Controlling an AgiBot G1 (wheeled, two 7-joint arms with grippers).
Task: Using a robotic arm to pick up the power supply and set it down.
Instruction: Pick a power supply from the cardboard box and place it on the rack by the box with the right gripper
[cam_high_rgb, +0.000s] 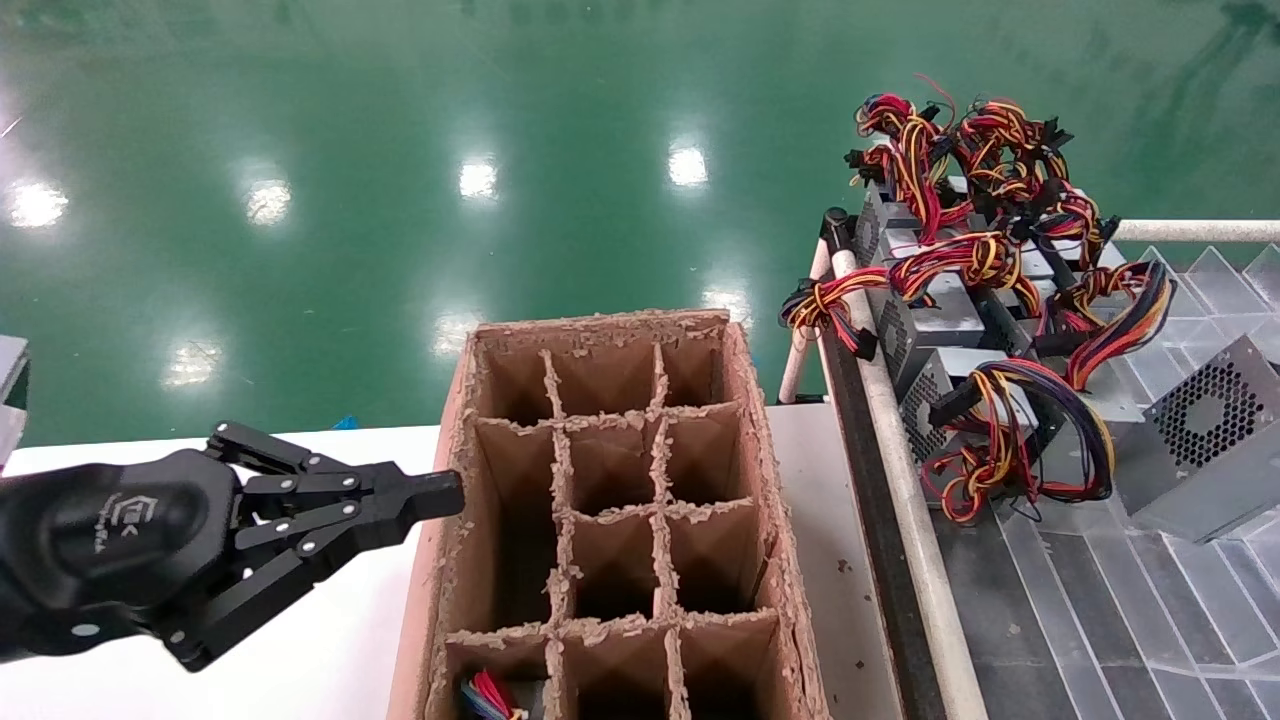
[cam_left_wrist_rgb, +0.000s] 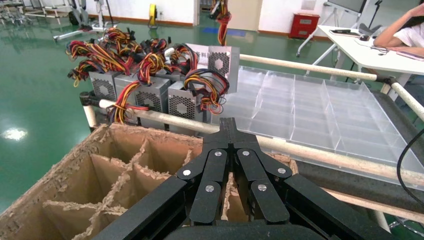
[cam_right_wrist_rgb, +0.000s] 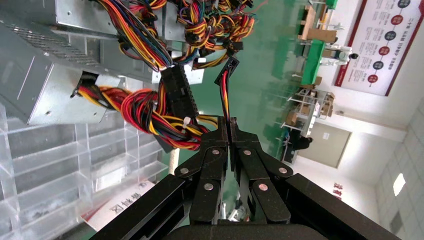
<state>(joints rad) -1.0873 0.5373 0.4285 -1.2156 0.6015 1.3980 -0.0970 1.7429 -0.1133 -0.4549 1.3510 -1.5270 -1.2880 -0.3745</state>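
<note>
Power supplies, grey vented metal boxes (cam_high_rgb: 935, 325) trailing bundles of red, yellow, orange and black wires (cam_high_rgb: 1010, 440), sit clustered at the far end of the clear ribbed tray (cam_high_rgb: 1150, 600) on your right; one more is lifted. That grey box with a round fan grille (cam_high_rgb: 1205, 440) hangs tilted just beside the cluster. Your right gripper (cam_right_wrist_rgb: 229, 131) shows only in its wrist view, fingers pressed together, close to the dangling wires and black plugs (cam_right_wrist_rgb: 175, 92); it pinches the lifted box's wires at its tips. Your left gripper (cam_high_rgb: 445, 493), black with a white logo, has its fingertips pressed together, above the edge of the brown cardboard divider box (cam_high_rgb: 610, 500) on the white table (cam_high_rgb: 330, 650).
</note>
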